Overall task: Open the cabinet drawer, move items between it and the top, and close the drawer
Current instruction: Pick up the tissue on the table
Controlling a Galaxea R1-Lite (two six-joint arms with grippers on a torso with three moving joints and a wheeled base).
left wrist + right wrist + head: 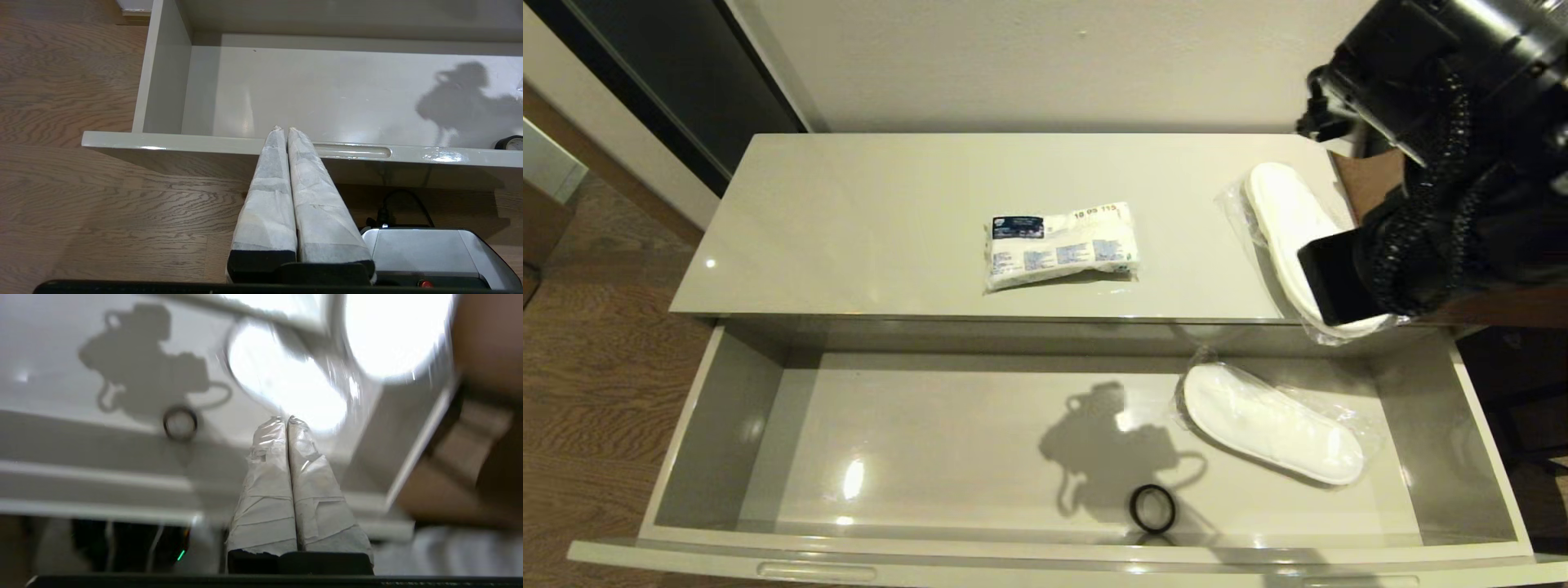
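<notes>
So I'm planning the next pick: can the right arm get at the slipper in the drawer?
Probably yes: the drawer is pulled open, the slipper lies uncovered on its right side, and the shut right gripper points toward it.

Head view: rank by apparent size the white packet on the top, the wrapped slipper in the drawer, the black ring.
1-2. Plastic-wrapped white slipper in the drawer and white blue-labelled packet: too alike to rank.
3. Small black ring.

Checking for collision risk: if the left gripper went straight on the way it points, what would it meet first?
Probably the cabinet drawer front's upper edge, beside its slot handle. The shut left gripper points there; depth is unclear.
</notes>
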